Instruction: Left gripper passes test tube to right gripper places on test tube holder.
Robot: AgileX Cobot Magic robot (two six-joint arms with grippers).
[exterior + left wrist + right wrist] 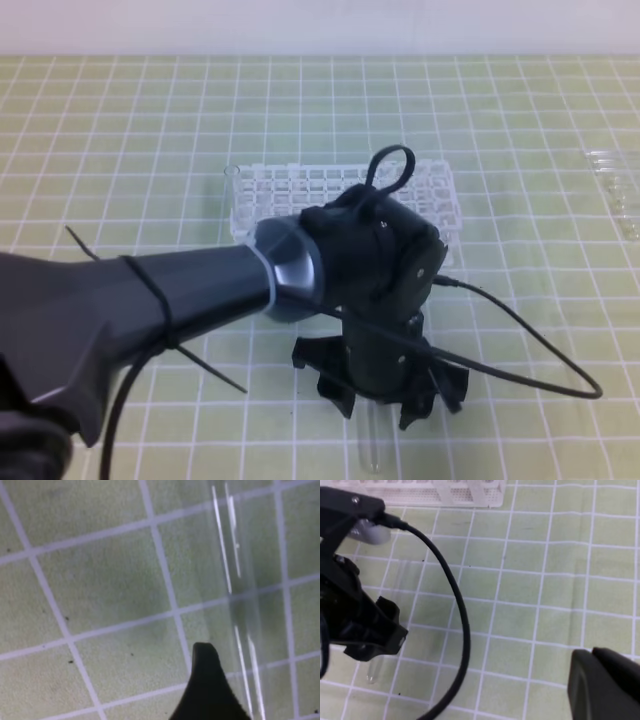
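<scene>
- The left gripper (385,400) hangs low over the green gridded mat (120,130), jaws spread wide on either side of the test tube (372,448), which lies flat beneath it.
- The right gripper (605,685) shows only at its own camera's corner, fingers together, holding nothing.
- One tube, one test tube holder (300,190) behind the arm, two grippers.

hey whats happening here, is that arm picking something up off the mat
Yes, it looks that way. The left gripper hangs low over the test tube, which lies flat on the green grid mat. Its jaws stand wide open around the tube and have not closed on it yet. The right gripper waits off to the side, shut and empty. The test tube holder stands behind, and no tube shows in it.
</scene>
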